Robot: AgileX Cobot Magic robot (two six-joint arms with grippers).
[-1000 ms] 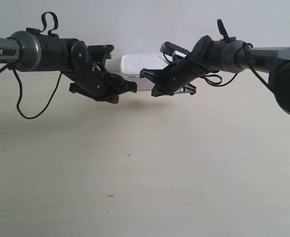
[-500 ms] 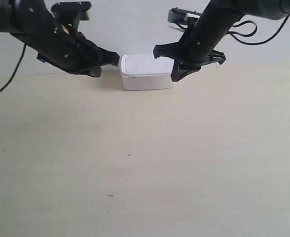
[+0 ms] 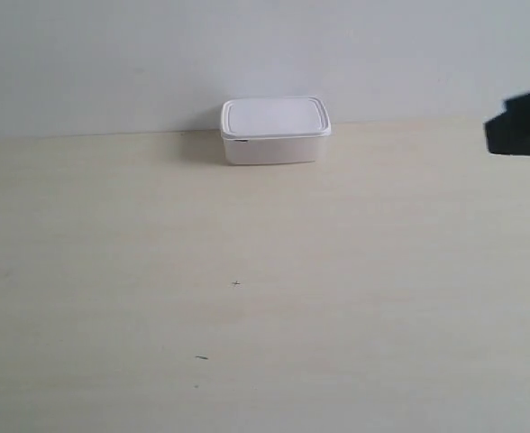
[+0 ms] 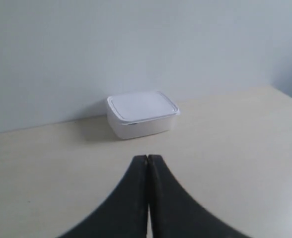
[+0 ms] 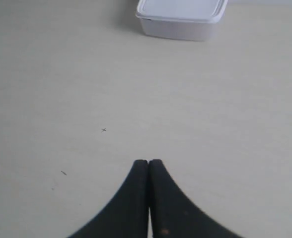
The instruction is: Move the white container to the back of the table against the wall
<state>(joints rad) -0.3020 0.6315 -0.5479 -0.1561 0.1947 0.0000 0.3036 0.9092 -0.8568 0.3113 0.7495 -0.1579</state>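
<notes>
The white container (image 3: pixel 275 131) stands with its lid on at the back of the table (image 3: pixel 247 298), right by the wall (image 3: pixel 247 54). It also shows in the left wrist view as the white container (image 4: pixel 141 113) and in the right wrist view as the white container (image 5: pixel 182 16). My left gripper (image 4: pixel 147 157) is shut and empty, well back from the box. My right gripper (image 5: pixel 149 161) is shut and empty, far back from it over the table. In the exterior view only a dark piece of the arm at the exterior view's right (image 3: pixel 522 126) shows.
A few tiny dark specks (image 3: pixel 236 283) mark the pale table. The far table edge meets the wall just behind the box.
Both arms have drawn back from the sides of the container and left the exterior view almost wholly. The container stays by the wall.
</notes>
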